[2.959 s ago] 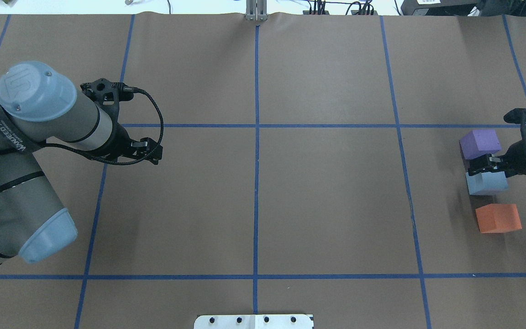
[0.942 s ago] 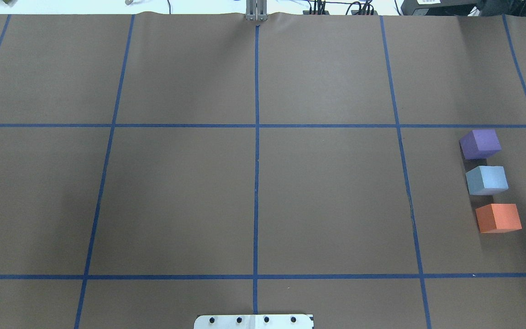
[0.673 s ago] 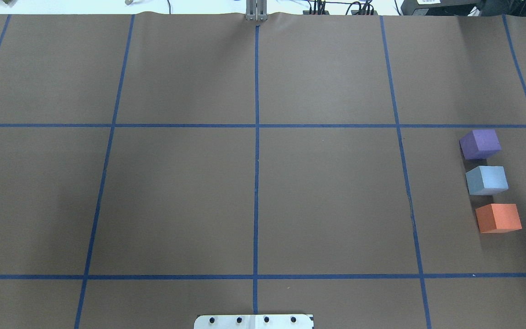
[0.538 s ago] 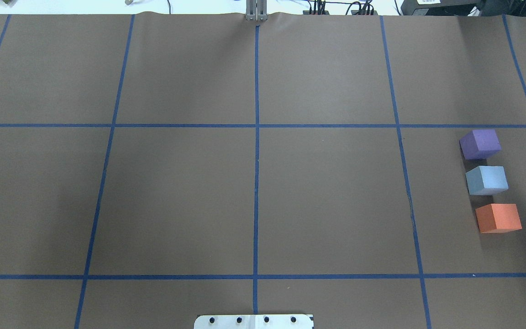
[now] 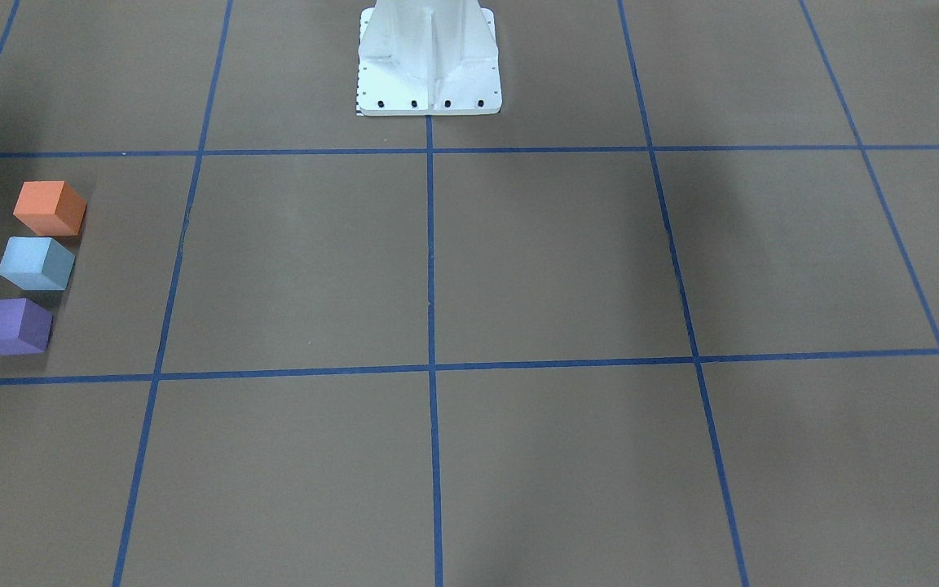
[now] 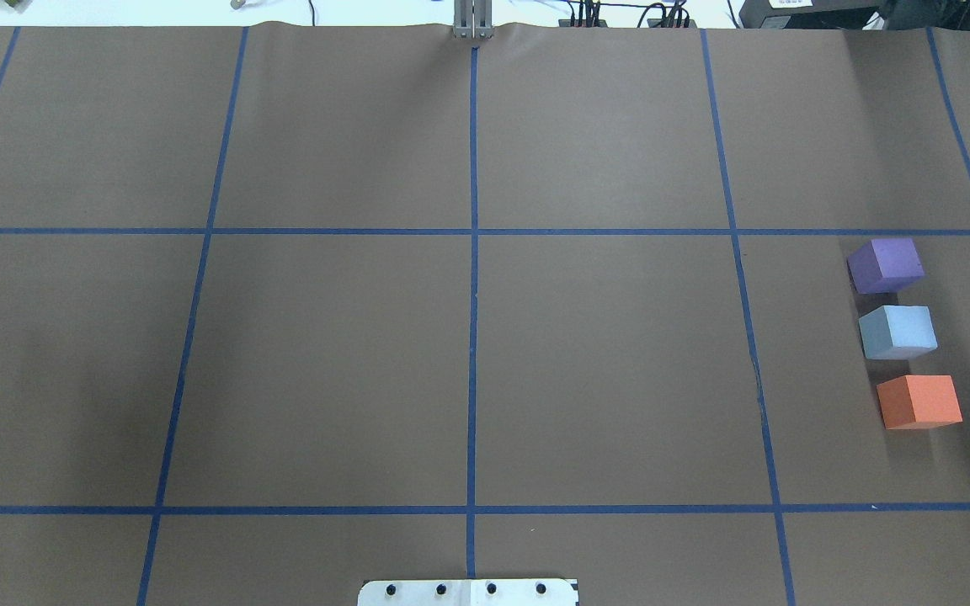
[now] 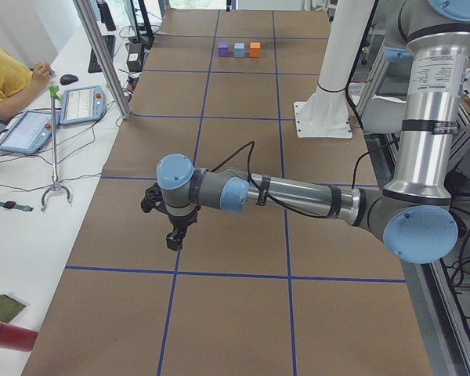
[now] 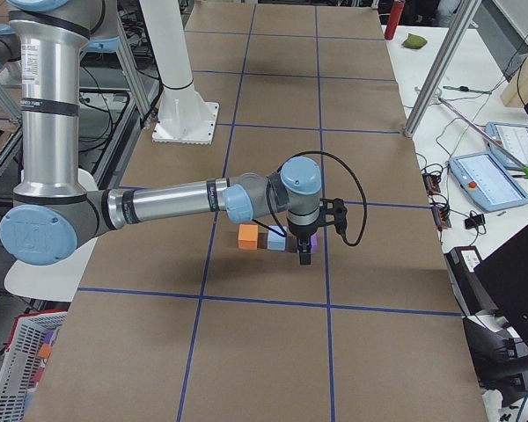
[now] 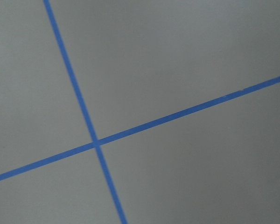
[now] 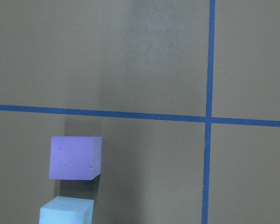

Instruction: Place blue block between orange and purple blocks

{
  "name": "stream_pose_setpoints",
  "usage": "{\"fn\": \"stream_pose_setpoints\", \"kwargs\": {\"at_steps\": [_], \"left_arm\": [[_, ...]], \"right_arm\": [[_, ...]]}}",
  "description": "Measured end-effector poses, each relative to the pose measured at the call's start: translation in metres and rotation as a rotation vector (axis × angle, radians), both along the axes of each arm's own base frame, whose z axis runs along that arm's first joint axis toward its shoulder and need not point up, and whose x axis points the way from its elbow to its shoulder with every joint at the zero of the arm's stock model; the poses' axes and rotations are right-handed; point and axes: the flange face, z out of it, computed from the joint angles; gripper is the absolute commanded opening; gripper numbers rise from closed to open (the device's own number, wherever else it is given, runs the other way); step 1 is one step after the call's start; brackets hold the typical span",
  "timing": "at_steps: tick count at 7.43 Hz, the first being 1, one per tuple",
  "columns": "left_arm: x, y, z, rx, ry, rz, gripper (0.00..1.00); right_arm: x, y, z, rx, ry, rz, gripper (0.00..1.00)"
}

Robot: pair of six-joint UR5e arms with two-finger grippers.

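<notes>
The light blue block [image 6: 898, 332] rests on the table in a row, between the purple block [image 6: 887, 264] and the orange block [image 6: 919, 401], with small gaps on both sides. The front-facing view shows the same row: orange [image 5: 48, 207], blue [image 5: 35, 262], purple [image 5: 11, 325]. The right wrist view shows the purple block [image 10: 74, 157] and the top of the blue one [image 10: 65, 212]. My right gripper [image 8: 304, 257] hangs above the blocks, only in the exterior right view. My left gripper [image 7: 172, 239] hangs over bare table, only in the exterior left view. Both are open.
Brown paper with blue tape grid lines covers the table. The white robot base plate [image 5: 429, 65] stands at the robot's edge. A side bench holds tablets [image 7: 82, 104] next to a seated operator [image 7: 4, 82].
Three seconds ago both arms showed in the overhead view, the right gripper at the blue block. Now neither arm shows there. The blocks have not moved in the last second.
</notes>
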Motion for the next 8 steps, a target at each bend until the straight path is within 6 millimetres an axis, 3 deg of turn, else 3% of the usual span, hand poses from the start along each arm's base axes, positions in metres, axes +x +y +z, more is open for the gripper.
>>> {"fn": "stream_pose_setpoints", "kwargs": {"at_steps": [3, 8], "left_arm": [[-0.017, 0.004, 0.021, -0.044, -0.003, -0.037, 1.0], [-0.028, 0.005, 0.021, -0.103, 0.004, -0.116, 1.0]], "right_arm": [[-0.002, 0.007, -0.008, 0.005, -0.047, -0.015, 1.0], [-0.007, -0.002, -0.002, 0.013, -0.014, -0.023, 1.0]]}}
